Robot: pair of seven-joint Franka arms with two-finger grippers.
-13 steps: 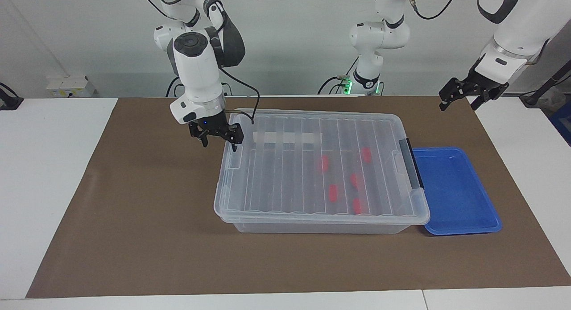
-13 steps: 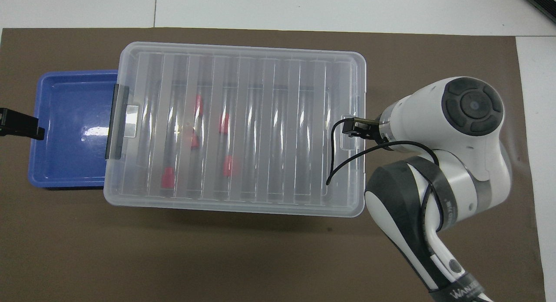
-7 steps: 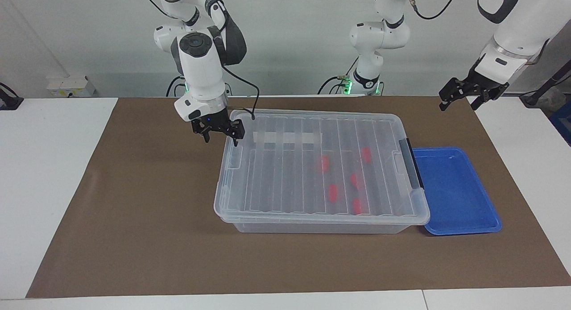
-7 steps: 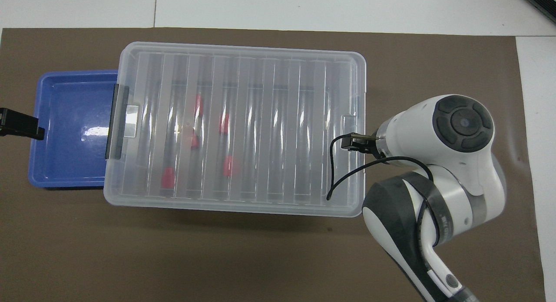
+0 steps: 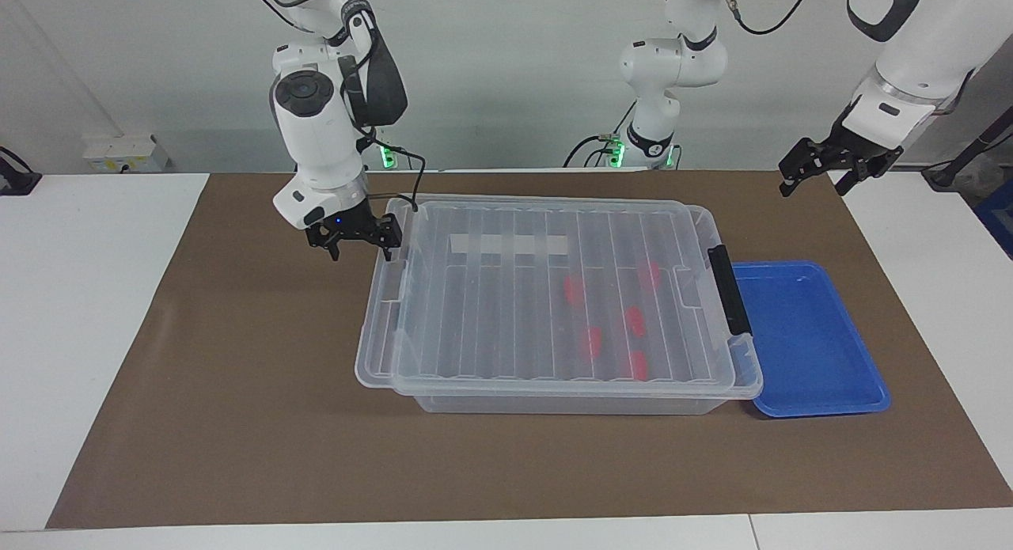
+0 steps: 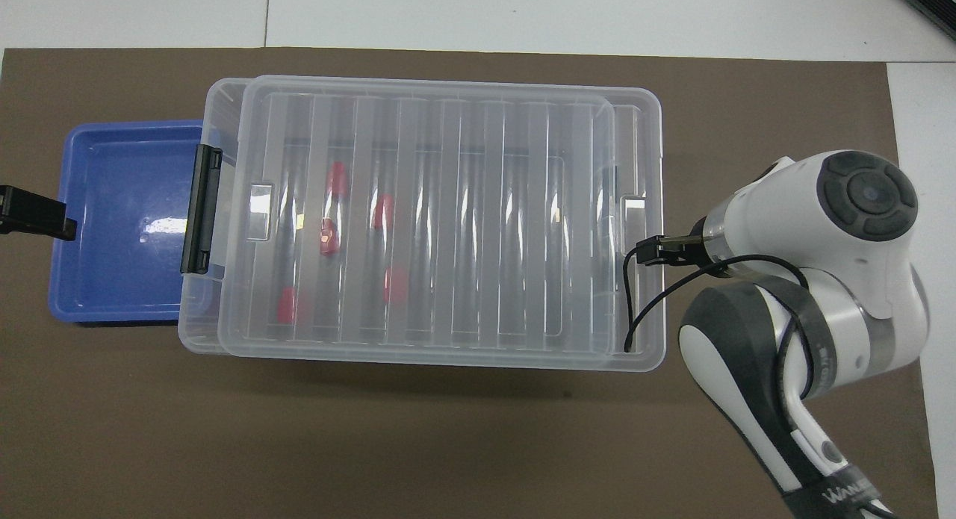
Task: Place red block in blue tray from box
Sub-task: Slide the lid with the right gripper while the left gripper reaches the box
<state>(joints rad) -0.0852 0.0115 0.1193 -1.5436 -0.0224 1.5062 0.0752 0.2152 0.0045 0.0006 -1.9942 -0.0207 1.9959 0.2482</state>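
The clear box (image 5: 554,403) stands mid-table with its ribbed lid (image 5: 491,312) shifted toward the right arm's end. Several red blocks (image 5: 592,342) lie inside, seen through the lid, also in the overhead view (image 6: 394,284). The blue tray (image 5: 807,336) sits empty against the box's latch end, also in the overhead view (image 6: 119,220). My right gripper (image 5: 360,252) is open at the lid's shifted end, one finger at its rim; it also shows in the overhead view (image 6: 661,252). My left gripper (image 5: 819,176) is open, raised over the mat near the tray, and waits.
A black latch bar (image 5: 728,301) sits on the box's end by the tray. A white tape strip (image 5: 506,244) shows through the lid nearer to the robots. A brown mat (image 5: 237,392) covers the table under everything.
My right gripper moved toward the right arm's end of the table. The lid slid with it and now overhangs the box at that end. The left arm stayed still.
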